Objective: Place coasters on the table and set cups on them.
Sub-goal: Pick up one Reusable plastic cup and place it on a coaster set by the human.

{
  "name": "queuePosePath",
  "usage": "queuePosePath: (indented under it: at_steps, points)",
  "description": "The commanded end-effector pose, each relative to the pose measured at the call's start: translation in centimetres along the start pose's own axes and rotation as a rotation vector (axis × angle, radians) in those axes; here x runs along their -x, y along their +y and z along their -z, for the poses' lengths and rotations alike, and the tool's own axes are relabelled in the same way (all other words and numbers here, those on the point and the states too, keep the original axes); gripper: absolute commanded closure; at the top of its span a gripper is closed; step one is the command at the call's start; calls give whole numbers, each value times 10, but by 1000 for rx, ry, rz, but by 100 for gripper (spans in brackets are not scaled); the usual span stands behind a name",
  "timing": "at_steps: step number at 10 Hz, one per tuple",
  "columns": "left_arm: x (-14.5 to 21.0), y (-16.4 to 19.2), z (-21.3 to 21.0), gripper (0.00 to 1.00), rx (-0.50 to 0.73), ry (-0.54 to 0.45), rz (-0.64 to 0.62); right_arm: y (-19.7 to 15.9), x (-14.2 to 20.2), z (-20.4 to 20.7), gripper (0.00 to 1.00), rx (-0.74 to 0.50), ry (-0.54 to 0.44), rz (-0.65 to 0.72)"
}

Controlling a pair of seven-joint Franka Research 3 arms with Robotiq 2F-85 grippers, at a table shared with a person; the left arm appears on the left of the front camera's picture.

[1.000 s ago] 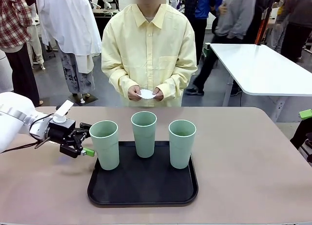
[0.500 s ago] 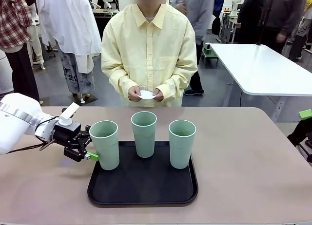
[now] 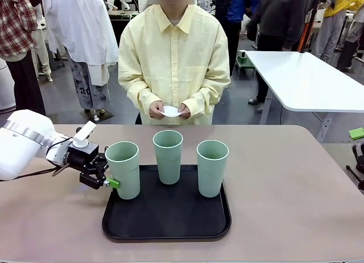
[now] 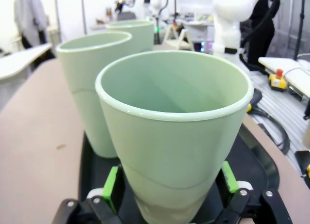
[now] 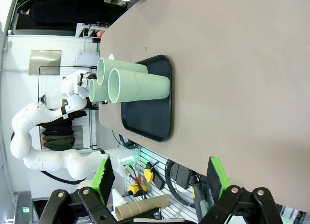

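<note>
Three mint-green cups stand on a black tray (image 3: 165, 235): the left cup (image 3: 123, 169), the middle cup (image 3: 168, 156) and the right cup (image 3: 212, 167). My left gripper (image 3: 111, 181) straddles the left cup (image 4: 174, 136) low on its wall. Its green pads (image 4: 112, 185) lie close against both sides, but I cannot tell whether they press on it. My right gripper (image 5: 160, 185) hangs open far off to the side, with nothing between its fingers. Across the table (image 3: 296, 206), the person holds a white coaster (image 3: 170, 111) in both hands.
Bare tabletop lies to the right and front of the tray. A white table (image 3: 307, 81) stands behind at the right. Other people stand in the background. From the right wrist, the tray (image 5: 150, 124) and the cups (image 5: 138, 86) lie sideways.
My left gripper slid right until its fingers came around the left cup, and its jaws narrowed. The cups, the person's hands and the right arm stayed put.
</note>
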State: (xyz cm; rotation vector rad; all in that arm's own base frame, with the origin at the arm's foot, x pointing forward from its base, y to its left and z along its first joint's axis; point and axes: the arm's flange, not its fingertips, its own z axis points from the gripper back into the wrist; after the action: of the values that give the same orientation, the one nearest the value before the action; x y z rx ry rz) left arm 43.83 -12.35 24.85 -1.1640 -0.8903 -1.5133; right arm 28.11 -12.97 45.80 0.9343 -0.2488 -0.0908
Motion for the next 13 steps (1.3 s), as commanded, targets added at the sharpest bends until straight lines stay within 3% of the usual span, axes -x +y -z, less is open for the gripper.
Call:
queuePosePath:
  at_steps: [1, 2, 3, 4, 5, 7, 9, 11, 13]
  points:
    - [4, 2, 3, 55, 0, -41, 47, -2, -2, 0, 0, -28, -7, -15]
    - [4, 1, 3, 100, 5, -42, 41, -2, -2, 0, 0, -28, -7, -15]
    - [2, -1, 3, 61, 12, -48, 37, -2, -2, 0, 0, -28, -7, -15]
    - [-4, -6, 2, 100, 12, -40, 36, -2, -2, 0, 0, -28, -7, -15]
    - [-23, -13, -4, 100, -25, -37, 13, -2, -2, 0, 0, -28, -7, -15]
    - [-96, -27, -37, 100, -199, -26, -63, -2, -2, 0, 0, -28, -7, -15]
    - [-148, -27, -69, 100, -272, -9, -95, -2, -2, 0, 0, -28, -7, -15]
    - [-172, -28, -85, 100, -282, -24, -78, -2, -2, 0, 0, -28, -7, -15]
    - [-171, -36, -86, 100, -245, -43, -78, -2, -2, 0, 0, -28, -7, -15]
